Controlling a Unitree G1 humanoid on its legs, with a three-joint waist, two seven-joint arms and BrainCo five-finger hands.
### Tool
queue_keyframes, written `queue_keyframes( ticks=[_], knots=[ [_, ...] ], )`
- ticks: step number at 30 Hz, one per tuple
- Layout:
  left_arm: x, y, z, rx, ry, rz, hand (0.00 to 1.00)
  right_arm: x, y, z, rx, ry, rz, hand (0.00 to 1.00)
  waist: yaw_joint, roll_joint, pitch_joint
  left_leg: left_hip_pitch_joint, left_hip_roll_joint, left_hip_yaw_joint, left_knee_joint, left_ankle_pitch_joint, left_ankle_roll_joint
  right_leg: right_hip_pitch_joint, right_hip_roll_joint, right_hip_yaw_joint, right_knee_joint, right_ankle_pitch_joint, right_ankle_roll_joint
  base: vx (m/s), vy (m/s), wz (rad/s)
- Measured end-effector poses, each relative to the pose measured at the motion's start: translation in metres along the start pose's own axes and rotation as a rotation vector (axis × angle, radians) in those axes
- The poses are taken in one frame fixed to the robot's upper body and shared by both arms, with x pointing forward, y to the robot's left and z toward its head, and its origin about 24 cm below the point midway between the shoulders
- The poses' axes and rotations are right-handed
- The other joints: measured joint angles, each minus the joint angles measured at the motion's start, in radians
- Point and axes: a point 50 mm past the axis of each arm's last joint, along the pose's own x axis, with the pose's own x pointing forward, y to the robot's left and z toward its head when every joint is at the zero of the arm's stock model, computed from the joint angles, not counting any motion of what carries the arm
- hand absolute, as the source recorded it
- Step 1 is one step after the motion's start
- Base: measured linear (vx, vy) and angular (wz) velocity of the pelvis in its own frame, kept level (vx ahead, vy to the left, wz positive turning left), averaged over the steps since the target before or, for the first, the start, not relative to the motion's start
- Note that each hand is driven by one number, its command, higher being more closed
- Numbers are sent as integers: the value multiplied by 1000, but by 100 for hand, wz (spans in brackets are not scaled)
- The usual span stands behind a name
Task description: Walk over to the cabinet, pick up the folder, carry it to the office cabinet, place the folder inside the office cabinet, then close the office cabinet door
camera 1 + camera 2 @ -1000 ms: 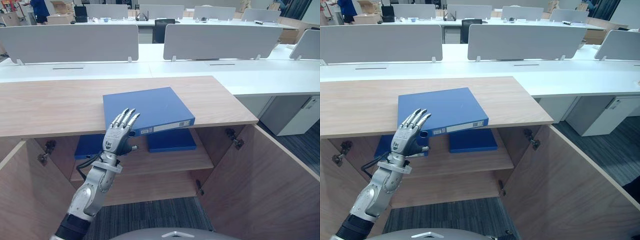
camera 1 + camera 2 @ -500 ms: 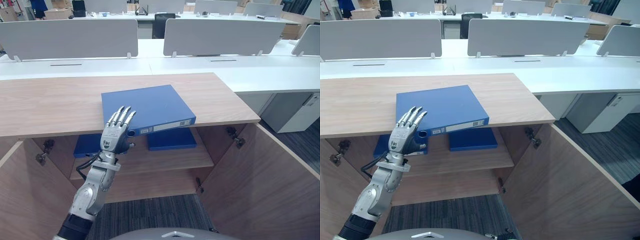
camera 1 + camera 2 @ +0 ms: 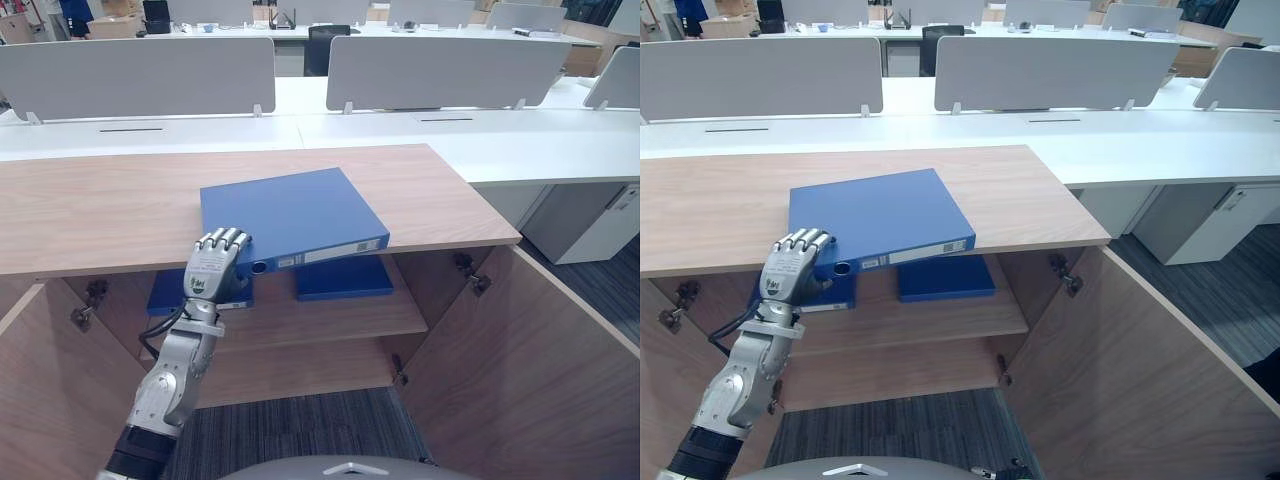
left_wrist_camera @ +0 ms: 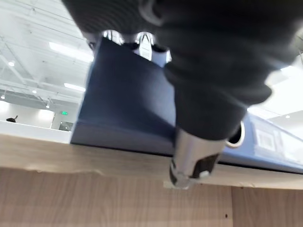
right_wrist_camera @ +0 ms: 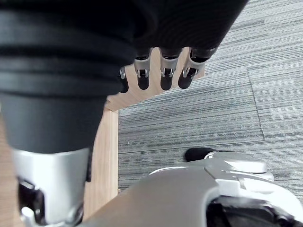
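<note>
A blue folder lies flat on the wooden top of the cabinet, its spine overhanging the front edge. My left hand is at the folder's near left corner. The fingers are curled over the top face. In the left wrist view the thumb sits under the folder, beside the spine's ring hole. My right hand hangs over the grey carpet with straight fingers and nothing in it.
Both cabinet doors stand open, the right door and the left door. The inner shelf holds two more blue folders. White desks with grey dividers run behind the cabinet. A person stands far back left.
My left hand's fingers, straight a second ago, have curled over the folder's near left corner, and the hand has shifted a little left. The folder has stayed put.
</note>
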Motion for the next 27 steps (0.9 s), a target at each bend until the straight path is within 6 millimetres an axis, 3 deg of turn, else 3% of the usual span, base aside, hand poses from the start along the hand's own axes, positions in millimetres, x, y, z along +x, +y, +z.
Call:
queue_keyframes(
  ticks=[7, 12, 16, 24, 27],
  knots=[
    [7, 13, -23, 70, 48, 54, 100, 0, 0, -1, 9, 3, 0, 0, 0, 1, 1, 3, 1, 11, 0, -3, 0, 1, 0, 3, -5, 1, -1, 0, 0, -4],
    [8, 16, -23, 49, 65, 93, 100, 0, 0, -1, 9, 3, -1, 0, 1, -1, 0, 3, 1, 10, 0, -5, 0, 1, 0, 2, -6, 1, -1, 0, 0, 0],
    [9, 29, -7, -59, 52, 168, 100, -1, 0, -3, 6, 8, -1, 0, 4, -6, -1, 1, 1, 9, 0, -7, 0, 1, -1, 5, -1, 3, 2, 0, 0, 0],
    [5, 56, 44, -478, -82, 301, 100, -2, 2, -7, 9, 8, -2, 0, 11, -6, -9, -19, 3, 23, 0, -6, 1, -41, 2, 40, 36, 5, 6, -16, -12, -6],
    [5, 63, 51, -612, -83, 338, 100, -2, 1, -4, 21, -2, -22, 0, 13, -3, -14, -22, 6, 43, 0, -5, 2, -65, 5, 64, 54, 5, 6, -67, -15, -19]
  ],
)
